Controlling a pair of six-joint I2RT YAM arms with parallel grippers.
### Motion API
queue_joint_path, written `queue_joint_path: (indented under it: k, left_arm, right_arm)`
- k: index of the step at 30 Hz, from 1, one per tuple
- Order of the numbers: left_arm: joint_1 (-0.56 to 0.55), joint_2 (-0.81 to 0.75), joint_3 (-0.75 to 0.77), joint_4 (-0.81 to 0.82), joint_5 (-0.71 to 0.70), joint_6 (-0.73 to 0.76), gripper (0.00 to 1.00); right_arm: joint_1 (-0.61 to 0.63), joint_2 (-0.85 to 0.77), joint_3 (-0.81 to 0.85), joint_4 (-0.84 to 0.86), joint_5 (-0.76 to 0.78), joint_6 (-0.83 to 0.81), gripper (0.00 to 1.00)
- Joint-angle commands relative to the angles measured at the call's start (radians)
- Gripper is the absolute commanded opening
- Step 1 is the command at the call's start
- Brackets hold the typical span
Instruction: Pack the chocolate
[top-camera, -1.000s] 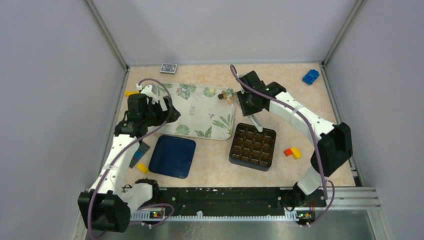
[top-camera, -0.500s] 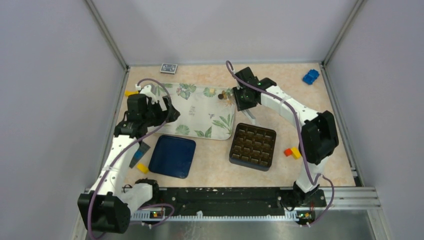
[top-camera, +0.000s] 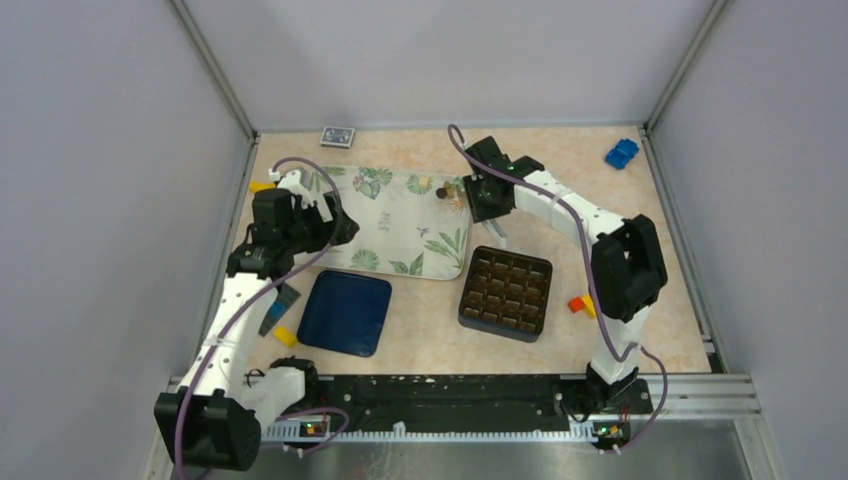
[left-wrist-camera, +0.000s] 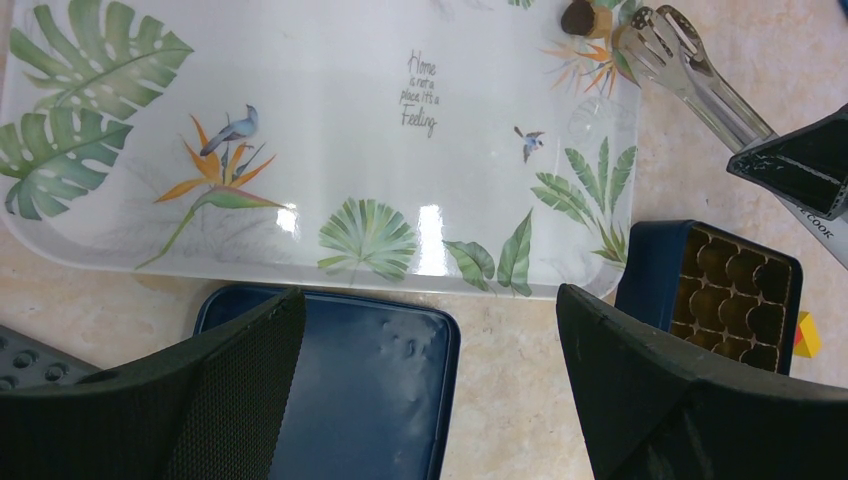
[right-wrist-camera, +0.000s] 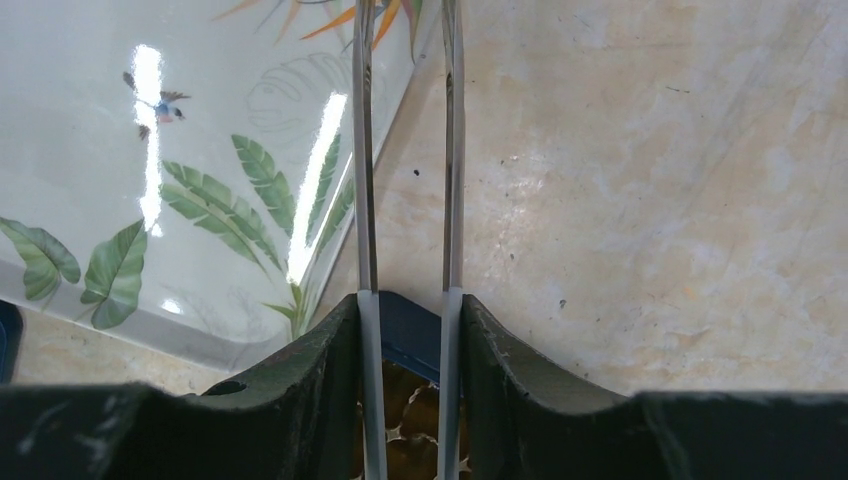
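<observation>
Dark square gridded box (top-camera: 506, 292) off near right corner of white leaf-print tray (top-camera: 400, 235). Beyond, right claw (top-camera: 487, 205) clamps slim metal tongs (left-wrist-camera: 690, 70); long axis points left at tiny brown-and-tan chocolate pieces (left-wrist-camera: 585, 17), tray's far right corner, near tips. Pieces' axis unreadable. Left claw (left-wrist-camera: 430, 300) spread wide, well apart; right arm nearer.

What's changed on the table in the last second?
The right gripper, shut on the tongs, sank a little toward the chocolate at the far right corner of the tray, its elbow folding in. The open left gripper, tray, box and blue lid stayed put.
</observation>
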Motion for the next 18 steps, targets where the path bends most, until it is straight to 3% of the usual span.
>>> queue_joint_path:
  k: [1, 18]
  left_arm:
    - [0.003, -0.015, 0.005, 0.024, -0.005, -0.002, 0.99]
    - [0.003, -0.009, 0.007, 0.031, -0.013, 0.006, 0.99]
  right_arm:
    - [-0.003, 0.012, 0.050, 0.043, 0.022, 0.016, 0.37]
    - [0.001, 0.079, 0.104, 0.033, 0.019, 0.007, 0.38]
